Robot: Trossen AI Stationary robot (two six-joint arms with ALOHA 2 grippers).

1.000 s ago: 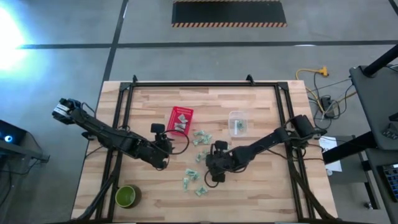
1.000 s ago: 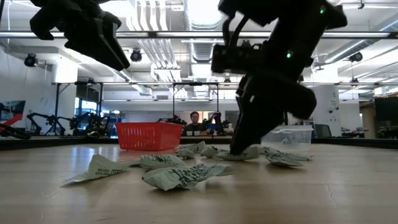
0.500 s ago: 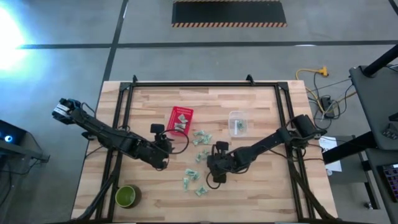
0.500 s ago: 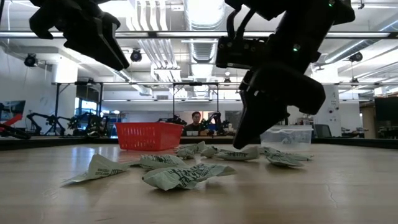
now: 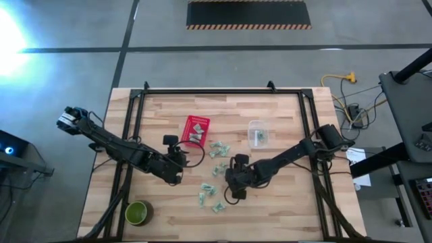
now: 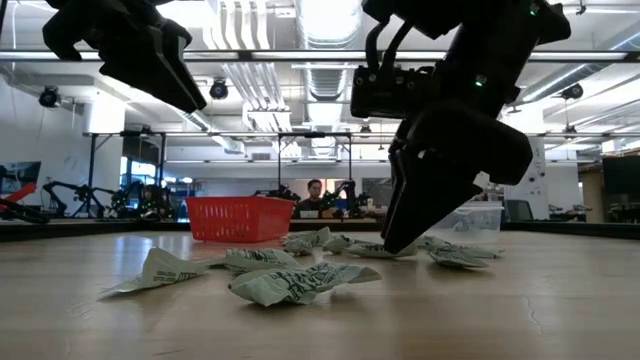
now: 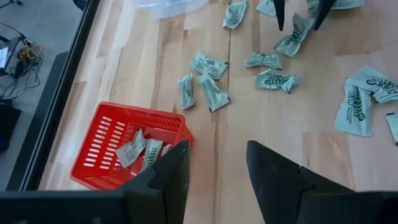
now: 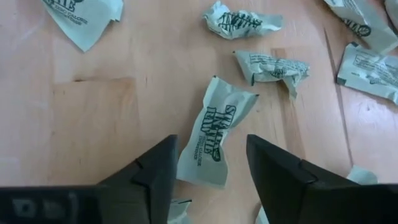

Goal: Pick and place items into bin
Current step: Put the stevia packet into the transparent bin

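Jaws of both grippers stand apart — right gripper [image 8: 208, 163] straddling a packet [image 8: 213, 138], its lower end in full view.

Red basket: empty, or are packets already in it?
Not empty. The left wrist view shows a few pale packets lying inside the red basket; the high view shows them too. Many more lie loose on the table.
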